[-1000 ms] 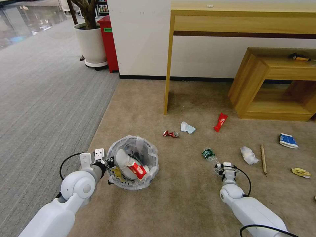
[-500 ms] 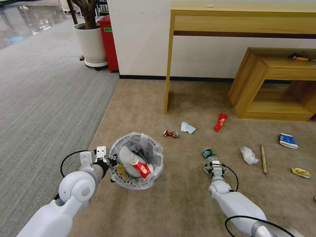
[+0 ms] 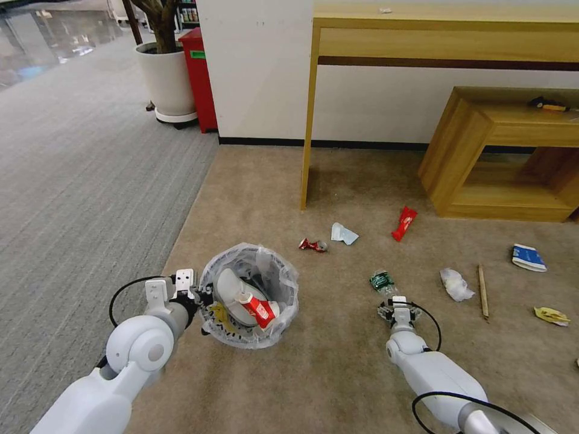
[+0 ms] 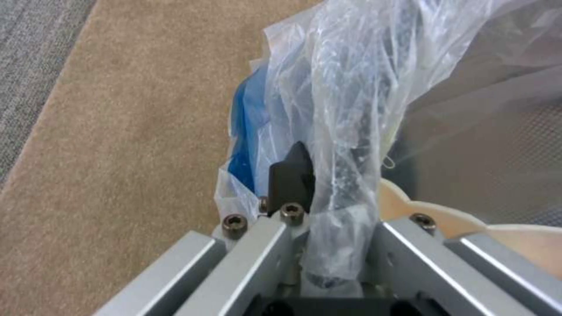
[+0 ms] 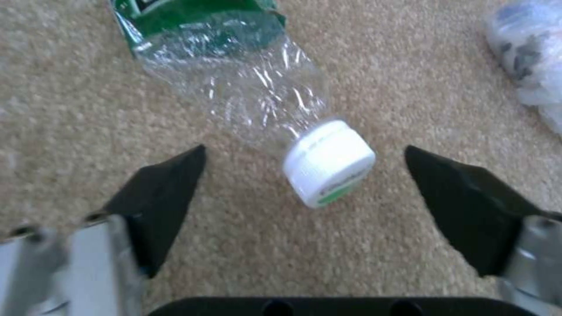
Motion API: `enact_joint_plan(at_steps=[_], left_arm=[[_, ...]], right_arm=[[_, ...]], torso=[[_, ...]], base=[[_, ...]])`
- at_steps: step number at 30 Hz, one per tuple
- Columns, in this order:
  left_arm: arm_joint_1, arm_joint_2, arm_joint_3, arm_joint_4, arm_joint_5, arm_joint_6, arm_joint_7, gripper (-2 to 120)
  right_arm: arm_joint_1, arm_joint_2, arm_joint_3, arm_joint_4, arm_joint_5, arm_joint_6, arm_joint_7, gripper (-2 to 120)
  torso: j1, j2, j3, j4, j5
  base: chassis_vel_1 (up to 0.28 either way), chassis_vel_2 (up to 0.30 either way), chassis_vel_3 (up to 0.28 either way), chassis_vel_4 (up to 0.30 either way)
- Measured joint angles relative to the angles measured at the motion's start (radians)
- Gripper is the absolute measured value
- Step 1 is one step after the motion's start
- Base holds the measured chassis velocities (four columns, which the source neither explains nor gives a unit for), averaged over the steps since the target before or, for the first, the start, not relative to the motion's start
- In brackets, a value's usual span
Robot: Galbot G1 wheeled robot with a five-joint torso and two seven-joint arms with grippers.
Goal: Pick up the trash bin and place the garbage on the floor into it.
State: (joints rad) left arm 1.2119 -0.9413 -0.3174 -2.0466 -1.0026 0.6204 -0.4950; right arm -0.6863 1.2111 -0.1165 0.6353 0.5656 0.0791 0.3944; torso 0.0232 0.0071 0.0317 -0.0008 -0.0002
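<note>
The bin (image 3: 248, 295) sits lower left of centre on the floor (image 3: 338, 367), a slipper (image 3: 232, 290) inside. The bottle (image 3: 382, 281) lies right of it, the paper wad (image 3: 456, 284) and stick (image 3: 482, 291) farther right.

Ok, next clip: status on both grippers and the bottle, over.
Left gripper shut on trash bin rim. Right gripper open, straddling the bottle cap end on the carpet. Nothing in the way.
</note>
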Motion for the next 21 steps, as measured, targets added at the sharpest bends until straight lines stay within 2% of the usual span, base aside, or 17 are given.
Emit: enact_joint_plan(at_steps=[12, 21], left_arm=[[0.024, -0.003, -0.008, -0.012, 0.011, -0.005, 0.005, 0], [0.027, -0.006, -0.008, -0.012, 0.017, -0.008, 0.007, 0]], right_arm=[[-0.008, 0.001, 0.006, -0.007, -0.018, 0.016, -0.010, 41], [-0.011, 0.003, 0.006, -0.008, -0.027, 0.024, -0.014, 38]], torso=[[0.000, 0.000, 0.000, 0.0000, 0.0000], [0.000, 0.000, 0.000, 0.0001, 0.0000]], base=[[0.000, 0.000, 0.000, 0.000], [0.000, 0.000, 0.000, 0.000]])
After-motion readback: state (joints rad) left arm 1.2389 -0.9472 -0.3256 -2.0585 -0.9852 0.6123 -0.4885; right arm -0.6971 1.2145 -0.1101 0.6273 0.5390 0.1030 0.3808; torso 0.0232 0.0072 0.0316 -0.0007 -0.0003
